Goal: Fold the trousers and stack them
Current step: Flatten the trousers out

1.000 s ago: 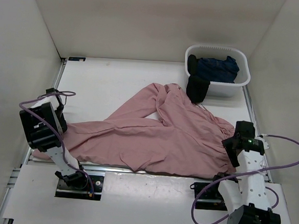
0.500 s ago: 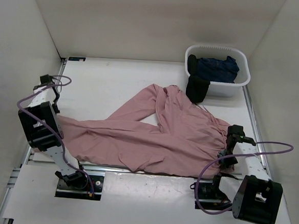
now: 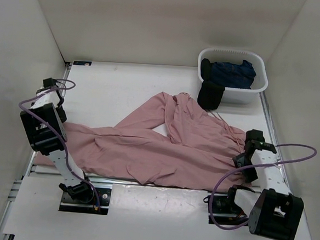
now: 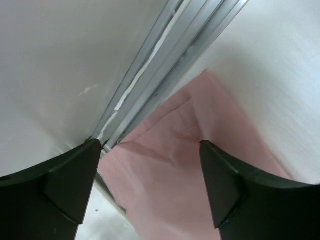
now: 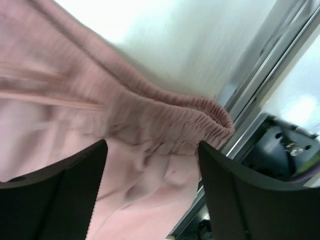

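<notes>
One pair of dusty-pink trousers lay spread and wrinkled across the centre and lower part of the top view, on the white table. One leg ran out to the lower left. Another part reached up toward the single white basket at the upper right. That basket held a navy garment, and one black garment hung over its front wall. The gathered waistband sat at the right.

Two arms were in view. The left gripper hung with its two fingers wide apart and nothing between them, above the leg's end beside a metal rail. The right gripper was likewise spread and holding nothing, over the waistband's corner.
</notes>
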Tool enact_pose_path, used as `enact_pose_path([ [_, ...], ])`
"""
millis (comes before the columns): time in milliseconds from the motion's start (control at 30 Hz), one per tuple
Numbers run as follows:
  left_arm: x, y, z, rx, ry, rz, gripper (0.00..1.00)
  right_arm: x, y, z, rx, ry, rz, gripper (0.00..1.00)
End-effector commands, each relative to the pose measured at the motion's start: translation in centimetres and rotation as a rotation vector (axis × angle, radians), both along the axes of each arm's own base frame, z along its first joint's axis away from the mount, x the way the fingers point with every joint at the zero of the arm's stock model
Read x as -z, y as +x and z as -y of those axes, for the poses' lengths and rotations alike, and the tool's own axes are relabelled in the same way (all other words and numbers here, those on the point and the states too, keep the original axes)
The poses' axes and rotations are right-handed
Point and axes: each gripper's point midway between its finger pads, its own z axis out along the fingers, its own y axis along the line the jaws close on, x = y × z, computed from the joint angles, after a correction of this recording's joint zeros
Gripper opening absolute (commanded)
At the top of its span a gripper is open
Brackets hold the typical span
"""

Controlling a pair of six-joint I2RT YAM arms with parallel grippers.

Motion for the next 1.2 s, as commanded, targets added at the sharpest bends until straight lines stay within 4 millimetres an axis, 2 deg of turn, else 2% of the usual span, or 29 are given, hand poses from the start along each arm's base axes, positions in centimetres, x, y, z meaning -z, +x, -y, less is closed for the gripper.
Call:
enact_pose_path([
  [0, -3.7, -1.5, -0.9, -0.041, 0.094, 0.053, 0.95, -4.9, 1.8, 2.3, -0.039, -0.123, 0.084, 0.79],
  [67, -4.5, -3.8, -1.0, -0.072, 0.107, 0.050, 1.00, -7.7, 2.0, 3.5, -0.020, -0.203, 0.138, 0.82],
  [100, -4.5, -4.8, -1.1, -0.088, 0.113, 0.041, 1.00, -8.2, 1.7, 3.9, -0.014, -0.224, 0.138, 0.83],
  [167, -3.8, -6.7, -1.0, -0.111, 0.101, 0.014, 1.00, -8.8, 1.0, 4.2, -0.009, -0.248, 0.132, 0.85],
  [200, -2.5, -8.6, -0.7, -0.132, 0.081, -0.029, 1.00, -8.8, 1.0, 4.2, -0.009, -0.248, 0.132, 0.85],
  [233, -1.8, -9.5, -0.5, -0.140, 0.069, -0.053, 1.00, -8.5, 1.1, 4.2, -0.009, -0.248, 0.134, 0.85],
  [300, -0.9, -10.0, 0.2, -0.127, 0.046, -0.076, 0.96, -8.2, 2.0, 3.6, -0.035, -0.209, 0.150, 0.85],
  [333, -1.0, -9.5, 0.6, -0.109, 0.037, -0.072, 0.96, -8.0, 3.1, 3.3, -0.056, -0.186, 0.172, 0.85],
  [367, -1.6, -8.6, 1.2, -0.081, 0.032, -0.057, 0.96, -8.6, 4.1, 2.9, -0.092, -0.168, 0.199, 0.84],
  [400, -2.5, -6.2, 3.1, 0.002, 0.002, -0.005, 0.96, -8.9, 5.0, 2.6, -0.115, -0.150, 0.222, 0.82],
  [433, -4.6, -3.3, 3.8, 0.056, -0.003, 0.070, 0.96, -9.1, 6.5, 2.3, -0.136, -0.126, 0.257, 0.82],
  [500, -7.2, 0.1, 6.9, 0.172, -0.057, 0.129, 0.96, -9.8, 8.1, 2.6, -0.157, -0.134, 0.261, 0.79],
  [533, -9.5, 4.5, 10.3, 0.294, -0.092, 0.204, 0.96, -10.0, 8.7, 2.7, -0.157, -0.134, 0.263, 0.79],
  [567, -10.3, 6.2, 12.3, 0.357, -0.119, 0.215, 0.96, -10.3, 9.7, 3.0, -0.165, -0.150, 0.275, 0.78],
  [600, -10.8, 7.7, 14.6, 0.418, -0.147, 0.219, 0.96, -9.8, 10.6, 2.9, -0.192, -0.134, 0.250, 0.78],
  [633, -10.9, 10.1, 19.2, 0.534, -0.213, 0.208, 0.97, -10.4, 12.0, 2.9, -0.204, -0.129, 0.277, 0.78],
  [667, -10.6, 11.0, 21.6, 0.590, -0.247, 0.196, 0.97, -10.4, 13.5, 2.8, -0.208, -0.122, 0.304, 0.78],
  [700, -10.1, 11.8, 23.9, 0.641, -0.278, 0.179, 0.98, -9.4, 14.4, 2.7, -0.213, -0.103, 0.274, 0.78],
  [733, -8.7, 12.9, 28.3, 0.732, -0.344, 0.148, 0.98, -9.5, 15.8, 2.3, -0.200, -0.072, 0.303, 0.78],
  [767, -7.8, 13.2, 30.2, 0.770, -0.370, 0.130, 0.98, -9.3, 17.0, 2.1, -0.198, -0.055, 0.326, 0.78],
  [800, -6.9, 13.4, 32.0, 0.803, -0.389, 0.110, 0.99, -8.0, 17.9, 1.8, -0.206, -0.023, 0.301, 0.80],
  [833, -4.7, 13.3, 34.6, 0.850, -0.420, 0.053, 0.99, -7.5, 18.5, 1.3, -0.194, 0.012, 0.304, 0.80],
  [867, -4.1, 13.7, 35.7, 0.869, -0.422, 0.045, 0.99, -7.0, 19.1, 0.9, -0.189, 0.037, 0.303, 0.80],
  [933, -2.3, 13.8, 37.4, 0.896, -0.436, 0.004, 1.00, -4.7, 19.4, 0.4, -0.171, 0.083, 0.244, 0.81],
  [967, -0.7, 13.7, 39.0, 0.919, -0.465, -0.026, 1.00, -3.3, 19.2, 0.4, -0.156, 0.096, 0.201, 0.81],
  [1000, -0.2, 13.8, 39.3, 0.920, -0.479, -0.034, 1.00, -2.7, 19.1, 0.3, -0.155, 0.100, 0.181, 0.81],
  [1067, 0.9, 13.2, 41.2, 0.952, -0.520, -0.059, 1.00, -1.6, 18.9, 0.3, -0.141, 0.110, 0.149, 0.81],
  [1167, 2.4, 12.6, 42.0, 0.960, -0.550, -0.086, 1.00, -0.2, 17.5, 0.5, -0.115, 0.099, 0.099, 0.81],
])
